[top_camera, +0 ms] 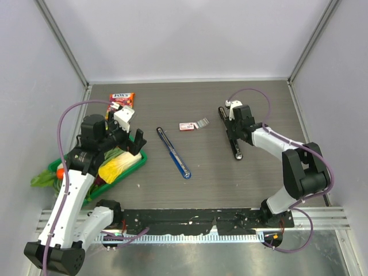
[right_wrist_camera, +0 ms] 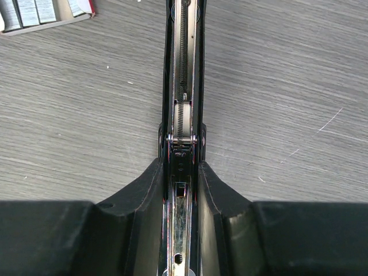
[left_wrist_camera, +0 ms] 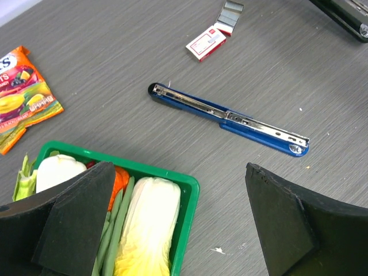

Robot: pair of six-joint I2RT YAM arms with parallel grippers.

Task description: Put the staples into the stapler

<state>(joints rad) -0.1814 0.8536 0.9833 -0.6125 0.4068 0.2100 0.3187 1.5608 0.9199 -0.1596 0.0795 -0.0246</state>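
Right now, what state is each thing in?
long black stapler: unfolded flat, magazine exposed, gripped
right hand: shut on the long black stapler
left hand: open, empty
long blue-and-chrome stapler: unfolded flat, lying free
small red-and-white cardboard box: open, drawer slid out
silvery-grey strips of metal staples: in that drawer, not loaded
green plastic tray: filled with vegetables

Matt grey wood-grain table (top_camera: 201,190), glossy black stapler (right_wrist_camera: 184,69) with bright metal inside, silvery metal staples (left_wrist_camera: 227,20)
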